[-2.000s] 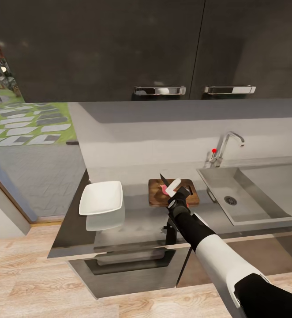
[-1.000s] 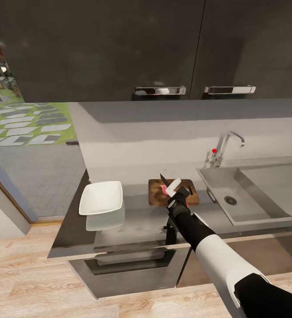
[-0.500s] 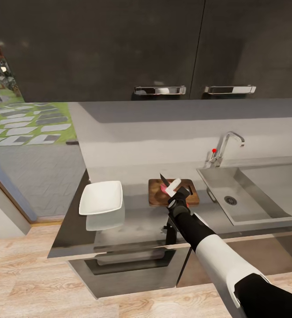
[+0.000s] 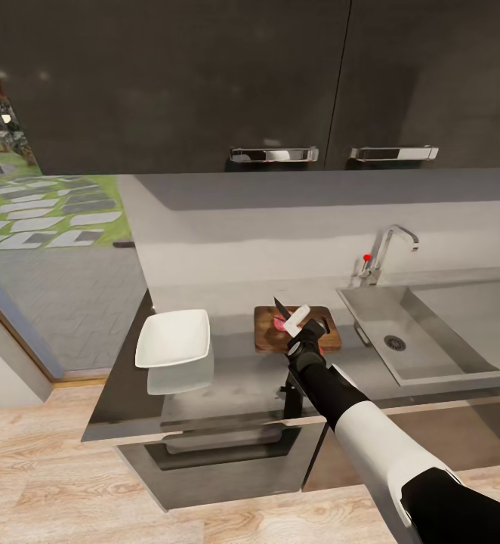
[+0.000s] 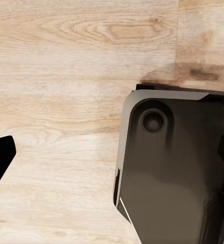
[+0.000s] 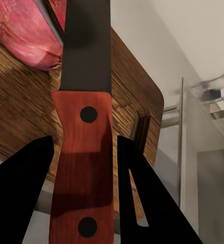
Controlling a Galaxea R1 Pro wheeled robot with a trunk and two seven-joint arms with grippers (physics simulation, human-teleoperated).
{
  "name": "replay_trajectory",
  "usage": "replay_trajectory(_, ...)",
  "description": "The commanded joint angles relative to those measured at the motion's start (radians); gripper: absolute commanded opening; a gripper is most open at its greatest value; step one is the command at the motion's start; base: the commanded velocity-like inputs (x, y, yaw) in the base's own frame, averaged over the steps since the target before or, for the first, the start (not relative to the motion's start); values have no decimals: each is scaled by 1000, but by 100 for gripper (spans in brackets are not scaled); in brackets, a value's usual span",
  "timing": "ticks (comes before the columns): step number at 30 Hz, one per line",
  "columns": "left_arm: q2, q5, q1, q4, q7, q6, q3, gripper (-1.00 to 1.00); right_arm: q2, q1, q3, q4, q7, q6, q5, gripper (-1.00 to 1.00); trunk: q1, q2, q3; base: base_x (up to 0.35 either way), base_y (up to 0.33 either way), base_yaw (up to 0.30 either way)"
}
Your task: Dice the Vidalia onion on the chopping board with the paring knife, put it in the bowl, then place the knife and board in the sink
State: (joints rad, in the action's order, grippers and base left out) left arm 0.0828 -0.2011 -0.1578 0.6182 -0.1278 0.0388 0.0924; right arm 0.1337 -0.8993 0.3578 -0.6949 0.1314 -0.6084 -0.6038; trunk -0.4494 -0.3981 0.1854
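Blade tip of the paring knife [image 6: 84, 127] is cut off; right gripper [image 6: 81, 168] clamps its red riveted handle over the pink Vidalia onion [image 6: 25, 33] on the chopping board [image 4: 269, 336], mid-countertop [image 4: 242, 374]

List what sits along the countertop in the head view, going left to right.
bowl → chopping board, with the Vidalia onion and the paring knife held by the right gripper over it → tap → sink.
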Motion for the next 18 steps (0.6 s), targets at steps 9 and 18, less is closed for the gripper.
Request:
replay_trajectory(9, 2, -10, 0, 2, -9, 3, 8, 100, 0, -1, 4, 0, 4, -7, -1, -100, -1, -2, 2, 0, 0, 0)
replay_trajectory(18, 2, -10, 0, 2, -9, 3, 9, 100, 1, -1, 4, 0, 4, -7, -1, -100, -1, -2, 2, 0, 0, 0)
